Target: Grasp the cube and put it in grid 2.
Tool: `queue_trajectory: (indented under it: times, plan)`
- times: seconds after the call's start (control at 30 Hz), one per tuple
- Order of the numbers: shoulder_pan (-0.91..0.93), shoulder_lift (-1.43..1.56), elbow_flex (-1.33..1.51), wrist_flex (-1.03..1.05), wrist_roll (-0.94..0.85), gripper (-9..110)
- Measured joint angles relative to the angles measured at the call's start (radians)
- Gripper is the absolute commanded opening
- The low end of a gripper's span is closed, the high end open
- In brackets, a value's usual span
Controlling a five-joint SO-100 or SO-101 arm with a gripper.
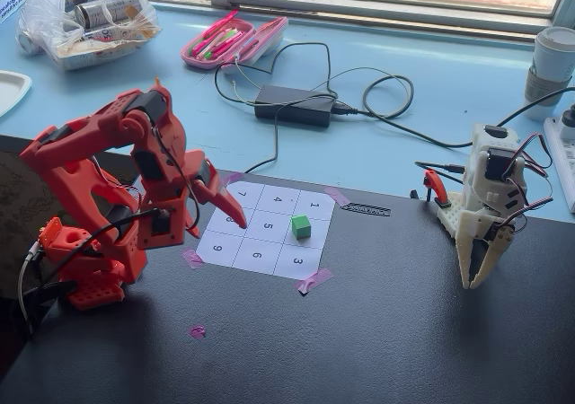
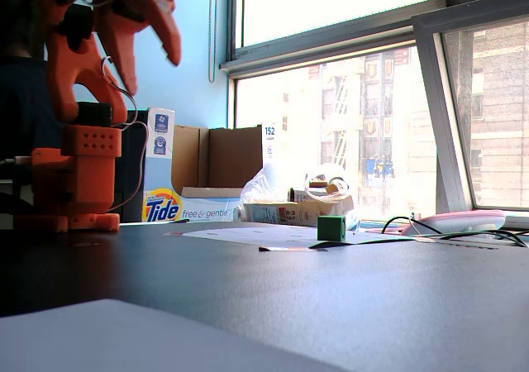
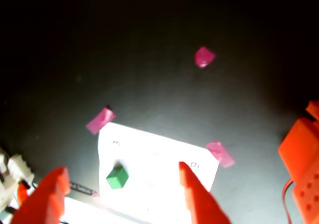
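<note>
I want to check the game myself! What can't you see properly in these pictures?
- Digit under the cube: hidden by the cube in a fixed view.
- Sheet numbers: washed out by glare in the wrist view; the sheet lies edge-on in a fixed view.
- Gripper: fingers cut off by the wrist view's bottom edge.
- Digit 8: partly covered by the gripper in a fixed view.

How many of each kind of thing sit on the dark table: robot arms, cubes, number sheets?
Robot arms: 2, orange arm and white arm
Green cube: 1
Numbered sheet: 1
Total: 4
</note>
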Motion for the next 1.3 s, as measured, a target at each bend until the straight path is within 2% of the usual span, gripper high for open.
queue_trajectory:
  times: [0.03, 0.17, 0.27, 0.3, 0.33, 0.87, 1.3]
  plan:
    - [0.008, 0.041, 0.089, -0.029, -0.006, 25]
    - [0.009, 0.175, 0.402, -0.158, -0.020, 20]
    - [0.003, 0.230, 0.552, -0.235, -0.020, 8]
    - [-0.009, 0.253, 0.594, -0.256, -0.020, 2]
    - [-0.015, 0.273, 0.630, -0.278, -0.020, 0]
    - [-0.110, 0.709, 1.092, -0.580, 0.061, 0]
    - [-0.112, 0.904, 1.190, -0.537, 0.071, 0]
